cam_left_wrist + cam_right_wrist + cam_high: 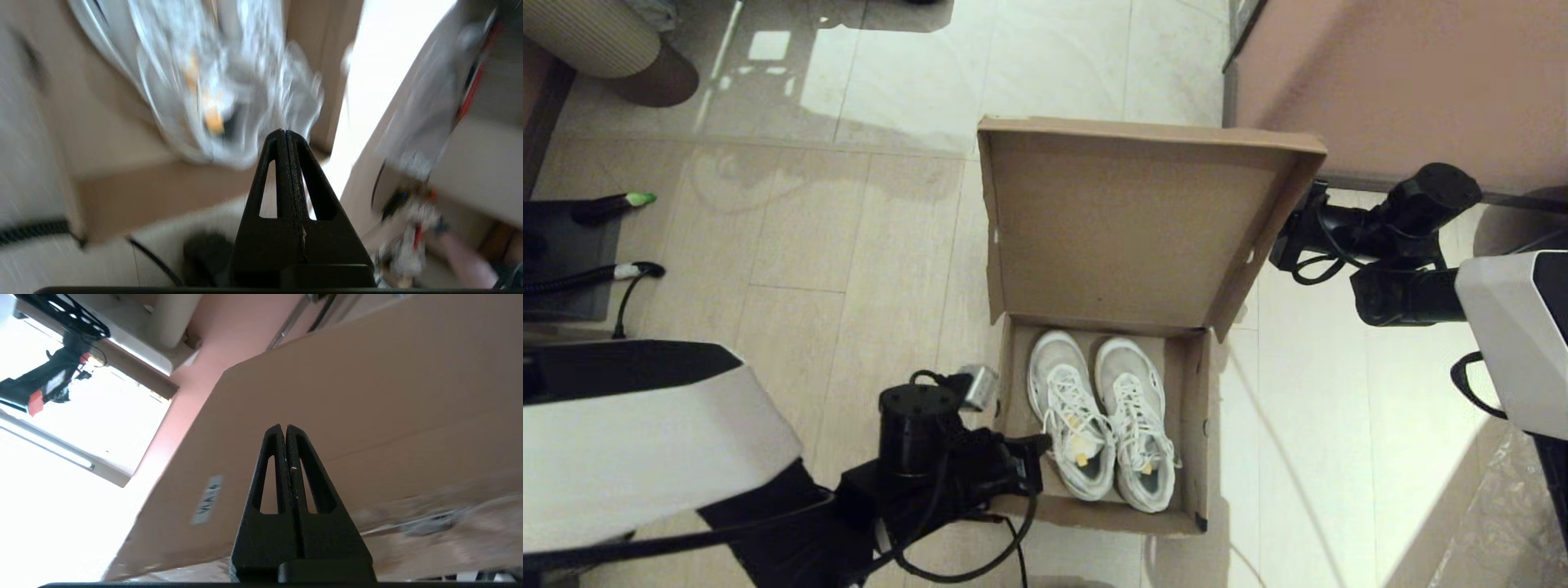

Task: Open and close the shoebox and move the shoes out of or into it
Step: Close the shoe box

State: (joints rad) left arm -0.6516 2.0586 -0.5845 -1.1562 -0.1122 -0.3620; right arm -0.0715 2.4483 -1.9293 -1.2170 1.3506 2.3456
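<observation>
The brown cardboard shoebox [1195, 408] stands open on the tiled floor, its lid [1135, 220] tilted up at the far side. Both white sneakers [1104, 415] lie side by side inside, toes toward the lid. My left gripper [1042, 447] is shut at the box's near left wall, beside the left shoe; its wrist view shows the shut tips [284, 132] before the blurred shoes [212, 81]. My right gripper [1286, 241] sits behind the lid's right edge, shut and empty [284, 428], facing the lid's outer face [367, 396] with its white label [208, 494].
A large pinkish-tan block with grey rim [1405, 82] stands at the far right, just behind the right arm. A ribbed grey object [588, 37] is at the far left, black cables [605, 278] lie at the left edge, and clear plastic sheet [1503, 506] at the near right.
</observation>
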